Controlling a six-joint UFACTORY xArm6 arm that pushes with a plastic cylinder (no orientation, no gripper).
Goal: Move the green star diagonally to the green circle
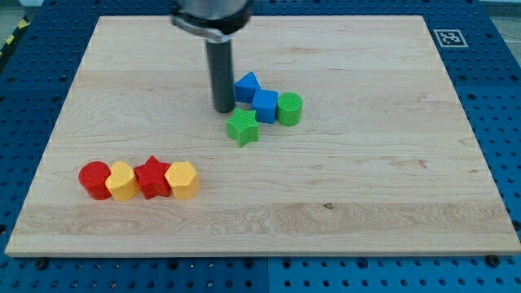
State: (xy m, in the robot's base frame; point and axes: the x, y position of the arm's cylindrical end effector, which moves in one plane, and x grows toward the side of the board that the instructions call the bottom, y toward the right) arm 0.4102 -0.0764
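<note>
The green star (242, 128) lies near the board's middle, just below and to the left of the blue cube (264, 106). The green circle (289, 108) stands touching the blue cube's right side, up and to the right of the star. My tip (222, 109) rests on the board just above and to the left of the green star, close to it, and left of a blue wedge-shaped block (247, 86).
A row of blocks lies at the lower left: red circle (94, 180), yellow block (122, 181), red star (152, 177), yellow hexagon (182, 180). The wooden board (391, 179) sits on a blue pegboard table. A marker tag (448, 37) is at the top right corner.
</note>
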